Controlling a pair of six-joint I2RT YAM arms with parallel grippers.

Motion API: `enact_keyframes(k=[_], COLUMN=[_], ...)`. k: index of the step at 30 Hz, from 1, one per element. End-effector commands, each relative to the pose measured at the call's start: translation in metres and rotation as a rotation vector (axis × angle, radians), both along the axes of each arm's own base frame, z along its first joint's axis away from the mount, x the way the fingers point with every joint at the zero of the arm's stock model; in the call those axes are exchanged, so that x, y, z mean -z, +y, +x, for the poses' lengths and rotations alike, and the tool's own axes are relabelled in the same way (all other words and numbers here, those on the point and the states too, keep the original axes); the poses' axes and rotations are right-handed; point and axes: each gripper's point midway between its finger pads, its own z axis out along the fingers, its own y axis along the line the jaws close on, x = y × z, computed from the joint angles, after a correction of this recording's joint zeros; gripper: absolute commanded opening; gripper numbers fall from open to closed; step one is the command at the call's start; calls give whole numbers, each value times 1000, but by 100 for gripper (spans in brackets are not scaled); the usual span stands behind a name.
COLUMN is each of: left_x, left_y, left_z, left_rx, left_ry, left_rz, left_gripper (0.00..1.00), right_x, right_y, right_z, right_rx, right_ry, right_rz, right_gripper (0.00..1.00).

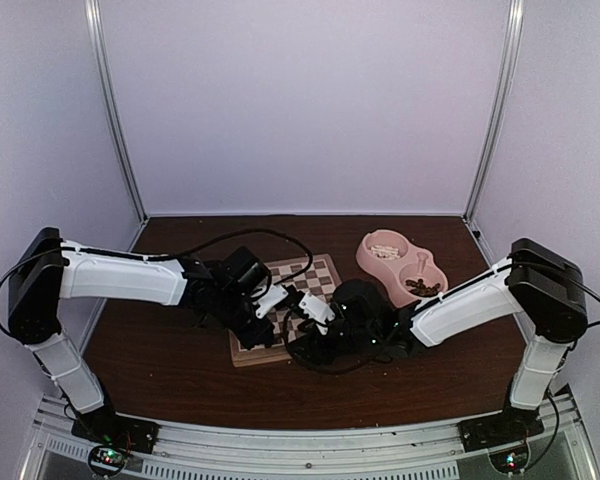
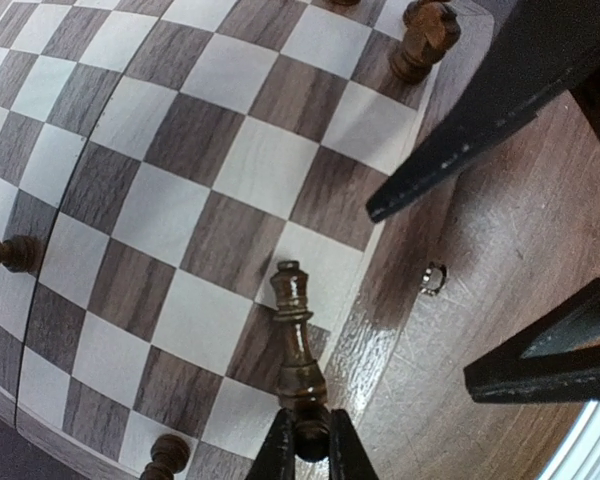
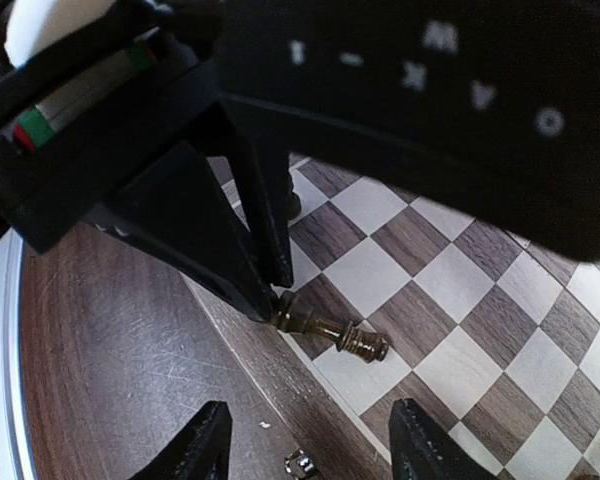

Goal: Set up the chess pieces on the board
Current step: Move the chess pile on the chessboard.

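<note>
A dark brown chess piece with a crowned top is pinched by its base in my left gripper, which is shut on it. The piece lies nearly flat, its head over the edge squares of the board. The right wrist view shows the same piece sticking out from the left gripper's fingertips. My right gripper hovers open just beside it, over the board's frame, with nothing between its fingers. From above, both grippers meet over the middle of the board's near edge.
Other dark pieces stand on the board: one by the frame, one at the left, one at the near edge. The metal clasp sits on the frame. A pink double bowl with pieces lies right of the board.
</note>
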Motion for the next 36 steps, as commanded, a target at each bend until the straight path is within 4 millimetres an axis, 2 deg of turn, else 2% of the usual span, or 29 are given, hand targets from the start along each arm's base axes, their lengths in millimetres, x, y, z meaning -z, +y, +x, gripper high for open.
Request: enact_keyframes(k=[1, 7, 15, 21, 36], left_x=[-12, -14, -14, -30, -57], left_y=[-6, -6, -4, -9, -21], left_z=[0, -7, -10, -12, -13], left_rx=[6, 36, 42, 59, 87], left_ry=[-9, 8, 17, 14, 19], left_rz=[-61, -75, -77, -114, -165], left_gripper=[3, 3, 3, 3, 3], right_x=[2, 8, 18, 17, 5], right_y=[8, 12, 20, 22, 32], right_z=[0, -3, 3, 5, 13], right_rx=[-45, -94, -97, -101, -83], right_ry=[-55, -84, -117, -143, -239], right_rz=[-13, -19, -31, -41, -23], right_gripper=[60, 67, 75, 81, 80])
